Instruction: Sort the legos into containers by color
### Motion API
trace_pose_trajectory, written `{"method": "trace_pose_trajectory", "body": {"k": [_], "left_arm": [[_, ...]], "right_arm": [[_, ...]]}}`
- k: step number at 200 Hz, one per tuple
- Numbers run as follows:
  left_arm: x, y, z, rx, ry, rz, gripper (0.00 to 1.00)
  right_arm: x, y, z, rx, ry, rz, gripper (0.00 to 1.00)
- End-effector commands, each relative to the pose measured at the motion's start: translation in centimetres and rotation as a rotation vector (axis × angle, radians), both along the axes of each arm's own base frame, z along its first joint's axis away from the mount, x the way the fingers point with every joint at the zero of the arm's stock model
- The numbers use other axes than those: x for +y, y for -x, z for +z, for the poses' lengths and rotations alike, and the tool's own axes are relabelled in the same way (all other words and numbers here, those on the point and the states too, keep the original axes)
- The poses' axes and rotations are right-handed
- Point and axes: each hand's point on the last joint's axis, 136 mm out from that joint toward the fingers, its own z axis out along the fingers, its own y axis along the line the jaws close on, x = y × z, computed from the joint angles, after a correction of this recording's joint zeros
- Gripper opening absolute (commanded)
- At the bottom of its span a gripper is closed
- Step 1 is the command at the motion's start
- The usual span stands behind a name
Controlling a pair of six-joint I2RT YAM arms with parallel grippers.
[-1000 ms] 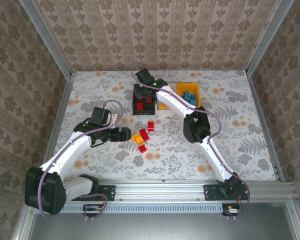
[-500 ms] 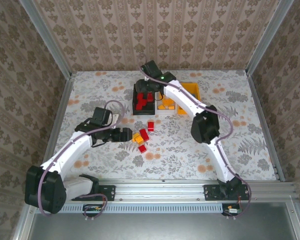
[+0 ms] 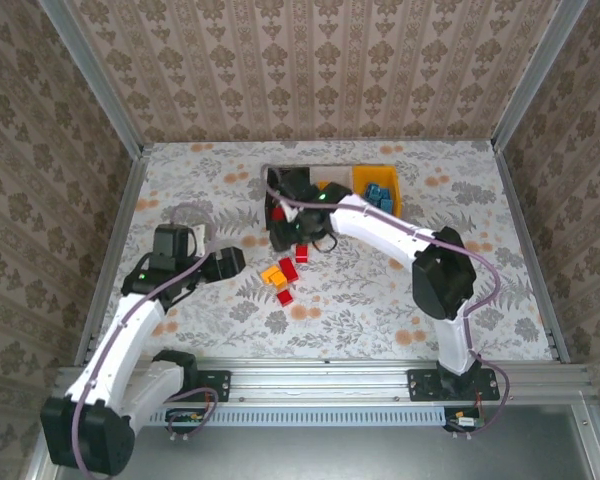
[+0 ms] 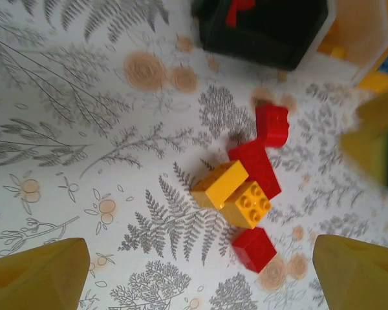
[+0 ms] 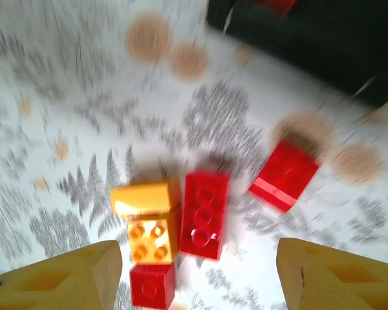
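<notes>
Several loose legos lie mid-table: two orange bricks and red bricks beside them. My right gripper hovers open just above them; its wrist view has a long red brick, a studded orange brick and a small red brick below its spread fingers. My left gripper stands open left of the pile, nothing between its fingers. The black bin holds red bricks. The white bin is largely behind the right arm. The orange-yellow bin holds blue bricks.
The three bins stand in a row at the back centre. Metal frame rails border the table on both sides and along the near edge. Only the right gripper is over the pile of bricks.
My right gripper came back from over the black bin to above the loose bricks, and its jaws opened. My left arm drew back a little to the left.
</notes>
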Motion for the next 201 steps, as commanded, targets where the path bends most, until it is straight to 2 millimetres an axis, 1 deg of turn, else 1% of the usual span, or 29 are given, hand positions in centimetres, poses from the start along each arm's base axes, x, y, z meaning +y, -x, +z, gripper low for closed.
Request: {"method": "trace_pose_trajectory", "body": {"k": [1, 13, 36, 61, 89, 133, 165, 201], "left_arm": [[1.1, 0.3, 0.9, -0.030, 0.039, 0.073, 0.91], [1.6, 0.5, 1.3, -0.039, 0.042, 0.091, 0.91], [2.1, 0.9, 1.5, -0.047, 0.039, 0.097, 0.92], [2.3, 1.1, 1.2, -0.038, 0.048, 0.096, 0.92], [2.3, 0.9, 1.4, -0.047, 0.058, 0.094, 0.93], [2.3, 0.5, 1.1, -0.044, 0.080, 0.090, 0.93], [2.3, 0.5, 1.0, -0.045, 0.087, 0.088, 0.93], [2.3, 0.4, 1.0, -0.048, 0.097, 0.090, 0.94]], "right_arm": [[0.7, 1.8, -1.5, 0.022, 0.045, 0.052, 0.65], [1.5, 2.4, -2.5, 0.034, 0.075, 0.081, 0.64], [2.8, 3.3, -3.8, 0.040, 0.136, 0.135, 0.63], [3.5, 3.4, -4.6, 0.056, 0.147, 0.142, 0.61], [3.6, 3.6, -5.5, 0.087, 0.162, 0.135, 0.60], [3.5, 4.6, -6.4, 0.099, 0.201, 0.135, 0.59], [2.7, 4.6, -7.4, 0.095, 0.247, 0.123, 0.57], [2.8, 4.6, -8.0, 0.092, 0.263, 0.120, 0.57]]}}
